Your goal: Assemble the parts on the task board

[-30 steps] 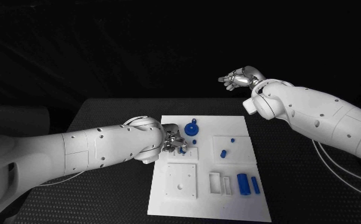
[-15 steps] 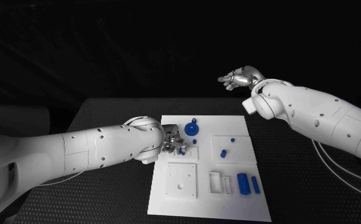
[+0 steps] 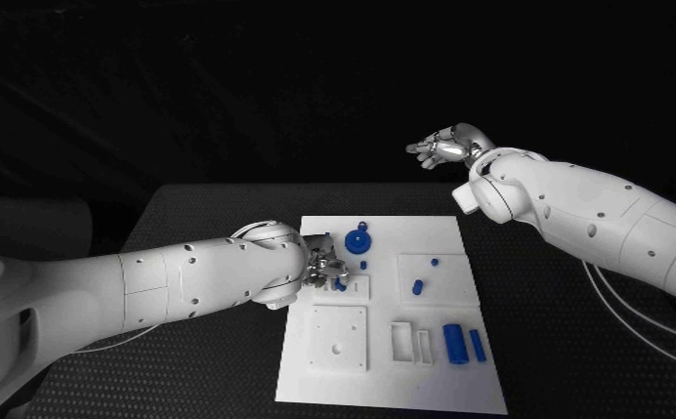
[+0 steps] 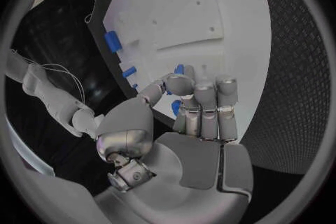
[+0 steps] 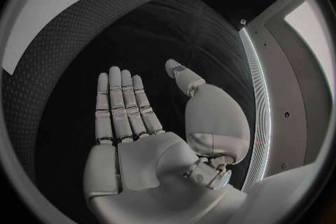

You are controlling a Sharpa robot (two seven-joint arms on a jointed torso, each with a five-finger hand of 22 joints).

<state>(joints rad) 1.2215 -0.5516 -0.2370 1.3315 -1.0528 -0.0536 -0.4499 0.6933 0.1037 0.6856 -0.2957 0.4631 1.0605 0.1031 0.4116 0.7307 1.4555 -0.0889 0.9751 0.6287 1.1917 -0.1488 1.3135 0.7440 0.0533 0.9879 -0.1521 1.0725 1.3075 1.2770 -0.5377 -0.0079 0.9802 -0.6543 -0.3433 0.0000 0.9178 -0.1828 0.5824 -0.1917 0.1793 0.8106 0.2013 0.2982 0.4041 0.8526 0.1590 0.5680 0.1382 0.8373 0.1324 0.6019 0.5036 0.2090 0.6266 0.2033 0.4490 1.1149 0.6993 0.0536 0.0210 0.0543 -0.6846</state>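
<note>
Black textured table (image 3: 211,360) w/ a dark backdrop behind; the white task board (image 3: 437,380) is laid flat mid-table, w/ blue parts spread over it, incl. a round blue disc (image 3: 359,240) near the far edge and a blue cylinder (image 3: 455,343) toward the near right. The left hand (image 3: 327,271) is curled down over the board's left side and a small blue part (image 4: 179,69) is pinched at the fingertips (image 4: 204,89), right by the board surface. The right hand (image 5: 140,123) is held up well away from the board, flat and spread, nothing held.

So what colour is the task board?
White task board, clearest in the head view.
</note>
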